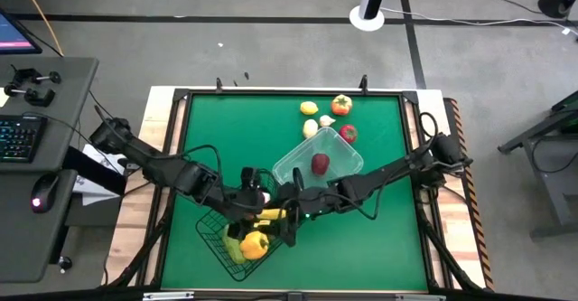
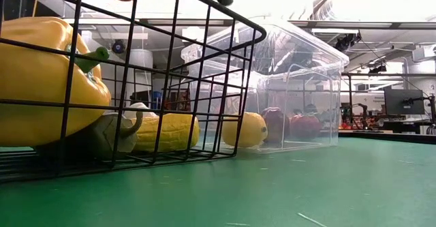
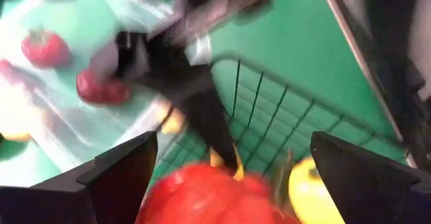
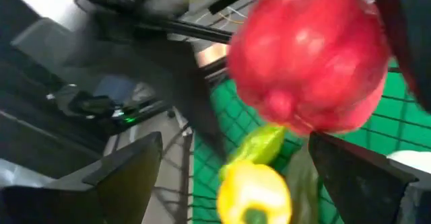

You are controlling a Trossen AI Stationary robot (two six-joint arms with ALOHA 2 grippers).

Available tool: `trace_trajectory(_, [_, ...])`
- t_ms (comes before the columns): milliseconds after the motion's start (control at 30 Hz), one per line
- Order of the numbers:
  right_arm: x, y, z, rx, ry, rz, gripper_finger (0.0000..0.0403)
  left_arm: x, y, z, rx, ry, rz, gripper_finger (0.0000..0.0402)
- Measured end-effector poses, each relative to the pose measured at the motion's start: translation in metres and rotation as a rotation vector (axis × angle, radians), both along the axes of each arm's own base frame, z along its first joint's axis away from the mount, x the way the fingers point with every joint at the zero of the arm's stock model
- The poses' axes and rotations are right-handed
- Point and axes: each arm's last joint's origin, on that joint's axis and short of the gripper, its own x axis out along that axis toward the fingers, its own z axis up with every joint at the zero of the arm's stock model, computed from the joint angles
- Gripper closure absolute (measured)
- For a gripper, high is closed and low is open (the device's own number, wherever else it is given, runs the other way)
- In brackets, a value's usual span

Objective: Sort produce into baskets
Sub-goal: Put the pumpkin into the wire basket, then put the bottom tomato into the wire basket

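Produce is partly sorted: a red pepper (image 3: 209, 194) hangs over the black wire basket (image 1: 209, 233), near the front of the table and a little left of centre. I judge the step in hand to be dropping this pepper in. It sits between the fingers of the left gripper (image 3: 232, 143), which stand wide apart, with a gap on one side, so it seems released. The right gripper (image 4: 236, 140), also spread and empty, hovers just beside it over the same basket. Next, an arm must reach the loose pieces (image 1: 310, 108) far behind the clear plastic basket (image 1: 298, 156).
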Motion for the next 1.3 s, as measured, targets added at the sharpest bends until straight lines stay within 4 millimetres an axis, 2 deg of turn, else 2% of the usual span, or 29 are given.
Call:
trace_trajectory(67, [0.0, -0.001, 0.003, 0.013, -0.022, 0.023, 0.0036, -0.002, 0.001, -0.002, 0.024, 0.024, -0.008, 0.0026])
trace_trajectory(233, [-0.011, 0.002, 0.036, 0.005, -0.164, 0.106, 0.0036, -0.001, 0.003, -0.004, 0.031, 0.027, -0.001, 0.0026])
trace_trajectory(400, [-0.019, 0.001, 0.05, -0.017, -0.198, 0.122, 0.0036, -0.001, 0.004, -0.003, 0.033, 0.028, 0.001, 0.0026])
trace_trajectory(533, [-0.04, -0.009, 0.078, -0.106, -0.24, 0.122, 0.0036, -0.007, 0.01, 0.015, 0.022, -0.026, 0.029, 0.0026])
trace_trajectory(633, [-0.06, -0.026, 0.095, -0.182, -0.185, 0.002, 0.0036, -0.013, 0.027, 0.032, 0.034, -0.099, 0.111, 0.0026])
trace_trajectory(800, [-0.096, -0.063, 0.107, -0.286, -0.012, -0.4, 0.0036, -0.014, 0.069, 0.047, -0.07, -0.149, 0.238, 0.0026])
trace_trajectory(900, [-0.116, -0.087, 0.098, -0.285, 0.146, -0.622, 0.0036, -0.011, 0.092, 0.051, -0.178, -0.242, 0.252, 0.0026])
trace_trajectory(1067, [-0.153, -0.134, 0.056, -0.166, 0.455, -0.911, 0.0036, 0.002, 0.122, 0.047, -0.371, -0.466, 0.256, 0.0026])
trace_trajectory(1167, [-0.177, -0.164, 0.037, -0.069, 0.538, -1.08, 0.0036, 0.007, 0.141, 0.045, -0.419, -0.558, 0.323, 0.0026])
trace_trajectory(1233, [-0.192, -0.185, 0.026, 0.003, 0.569, -1.145, 0.0036, 0.009, 0.155, 0.044, -0.447, -0.61, 0.38, 0.0026])
trace_trajectory(1300, [-0.205, -0.207, 0.015, 0.076, 0.6, -1.122, 0.0036, 0.009, 0.171, 0.044, -0.484, -0.65, 0.451, 0.0026])
